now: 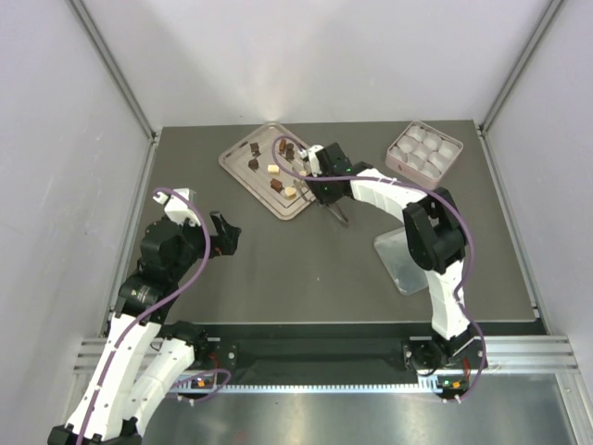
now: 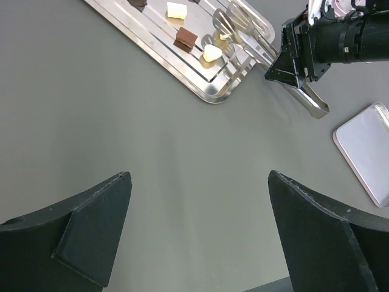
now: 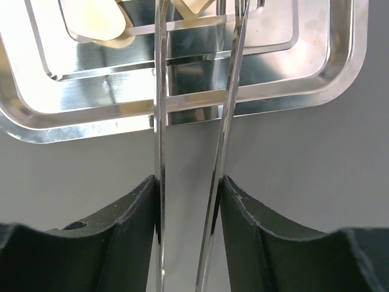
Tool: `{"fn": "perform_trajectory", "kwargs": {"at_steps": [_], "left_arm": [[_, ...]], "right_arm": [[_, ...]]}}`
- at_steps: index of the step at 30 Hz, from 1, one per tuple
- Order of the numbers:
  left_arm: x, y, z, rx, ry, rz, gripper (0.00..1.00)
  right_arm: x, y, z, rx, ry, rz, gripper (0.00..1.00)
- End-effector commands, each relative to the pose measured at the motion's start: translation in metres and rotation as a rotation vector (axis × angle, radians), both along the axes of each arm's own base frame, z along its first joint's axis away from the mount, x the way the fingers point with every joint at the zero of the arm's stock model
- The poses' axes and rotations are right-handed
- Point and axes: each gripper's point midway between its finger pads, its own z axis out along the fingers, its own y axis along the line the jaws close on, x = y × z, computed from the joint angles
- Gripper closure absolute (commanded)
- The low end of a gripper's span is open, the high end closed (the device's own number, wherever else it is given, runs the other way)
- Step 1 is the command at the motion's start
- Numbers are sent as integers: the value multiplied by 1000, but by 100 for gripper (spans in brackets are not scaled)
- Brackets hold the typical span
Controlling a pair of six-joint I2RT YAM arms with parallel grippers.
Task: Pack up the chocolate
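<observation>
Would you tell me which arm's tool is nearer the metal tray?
Right. The right tool holds tongs at the tray's near corner; the left tool hangs far back.

1. You see a tray of polished, mirror-glossy metal.
2. Your tongs: same smooth, shiny metal.
3. Table: matt grey, smooth.
4. Left gripper fingers: matt black plastic, faintly grainy.
5. Chocolate: matt brown; cream pieces slightly waxy.
</observation>
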Motion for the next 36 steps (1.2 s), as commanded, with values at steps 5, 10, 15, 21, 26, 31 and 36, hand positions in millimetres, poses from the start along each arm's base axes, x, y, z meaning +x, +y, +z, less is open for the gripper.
{"fn": "perform_trajectory", "kwargs": {"at_steps": [5, 10, 15, 21, 26, 31, 36], "left_arm": [[6, -2, 16, -8, -63, -7, 1], [6, -1, 16, -7, -63, -5, 1], [6, -1, 16, -6, -65, -2, 1], [5, 0, 17, -7, -66, 0, 1], [5, 0, 17, -6, -66, 3, 1], [5, 0, 17, -6, -68, 5, 1], [5, 1, 18, -8, -72, 8, 1]], "right_arm": [[18, -3, 41, 69, -72, -31, 50], [18, -3, 54, 82, -68, -43, 47], [18, -3, 59, 85, -66, -48, 48], [15, 4, 53, 100, -21, -27, 49], [14, 5, 56, 102, -12, -28, 50], [14, 3, 55, 97, 14, -45, 52], [13, 0, 47, 79, 53, -60, 53]]}}
